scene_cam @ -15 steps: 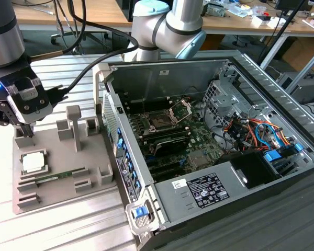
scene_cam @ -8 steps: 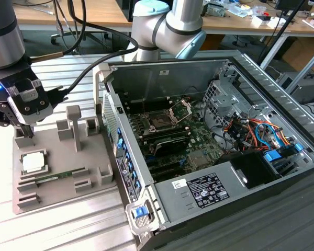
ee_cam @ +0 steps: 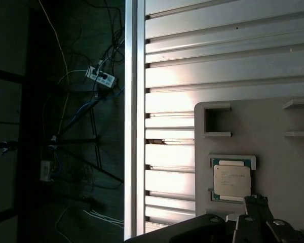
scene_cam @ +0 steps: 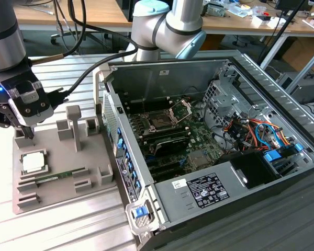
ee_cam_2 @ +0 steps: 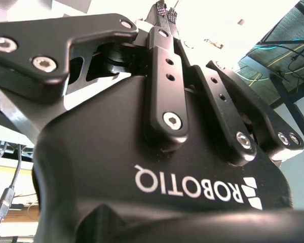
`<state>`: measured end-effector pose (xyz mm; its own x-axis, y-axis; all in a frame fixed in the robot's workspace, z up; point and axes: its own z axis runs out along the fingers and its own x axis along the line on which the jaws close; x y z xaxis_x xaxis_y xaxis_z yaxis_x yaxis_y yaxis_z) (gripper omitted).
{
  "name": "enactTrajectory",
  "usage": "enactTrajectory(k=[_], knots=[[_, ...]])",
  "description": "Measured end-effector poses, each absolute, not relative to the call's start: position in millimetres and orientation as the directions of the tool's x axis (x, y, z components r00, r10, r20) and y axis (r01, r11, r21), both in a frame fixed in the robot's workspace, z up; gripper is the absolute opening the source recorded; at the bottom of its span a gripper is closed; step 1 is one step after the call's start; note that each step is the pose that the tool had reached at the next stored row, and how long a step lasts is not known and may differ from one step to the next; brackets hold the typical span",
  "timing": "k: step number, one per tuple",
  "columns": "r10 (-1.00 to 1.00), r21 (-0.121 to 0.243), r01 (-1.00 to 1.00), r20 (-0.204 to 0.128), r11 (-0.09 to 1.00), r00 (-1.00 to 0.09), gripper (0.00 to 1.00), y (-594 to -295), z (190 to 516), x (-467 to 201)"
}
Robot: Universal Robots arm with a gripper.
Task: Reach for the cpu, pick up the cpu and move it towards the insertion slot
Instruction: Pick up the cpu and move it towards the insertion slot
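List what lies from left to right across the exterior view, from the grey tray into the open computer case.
cpu → tall grey post on the tray → insertion slot → orange and blue cables

1. A ribbed aluminium table (scene_cam: 68, 230) carries everything here; the first wrist view shows one of its long edges.
2. A flat grey holder (scene_cam: 63, 191) lies directly on it, near that edge and square to it.
3. In the holder's recesses rest the cpu (scene_cam: 33, 162) and, just beside it, a green memory stick (scene_cam: 60, 177).
4. An open case (scene_cam: 162, 78) lies on the table just beside the holder, further from that edge.
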<state>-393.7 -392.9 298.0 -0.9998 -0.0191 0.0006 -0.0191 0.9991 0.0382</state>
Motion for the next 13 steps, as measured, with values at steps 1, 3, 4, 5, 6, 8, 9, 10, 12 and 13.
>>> enactTrajectory(k=[1,3,4,5,6,8,9,10,12,13], knots=[[-0.019,0.038,-0.019,0.001,0.999,-1.000,0.10,-392.9,297.8,-393.7],[-0.019,0.038,-0.019,0.001,0.999,-1.000,0.10,-392.9,297.3,-393.7],[-0.019,0.038,-0.019,0.001,0.999,-1.000,0.10,-392.9,297.1,-393.7],[-0.019,0.038,-0.019,0.001,0.999,-1.000,0.10,-392.9,296.6,-393.7],[-0.019,0.038,-0.019,0.000,0.999,-1.000,0.10,-392.9,296.3,-393.7],[-0.019,0.038,-0.019,0.000,0.999,-1.000,0.10,-392.9,295.8,-393.7],[-0.019,0.038,-0.019,0.000,0.999,-1.000,0.10,-392.9,295.4,-393.7],[-0.019,0.038,-0.019,0.000,0.999,-1.000,0.10,-392.9,295.1,-393.7],[-0.019,0.038,-0.019,0.000,0.999,-1.000,0.10,-392.9,294.5,-393.7],[-0.019,0.038,-0.019,0.001,0.999,-1.000,0.10,-392.9,294.2,-393.7]])
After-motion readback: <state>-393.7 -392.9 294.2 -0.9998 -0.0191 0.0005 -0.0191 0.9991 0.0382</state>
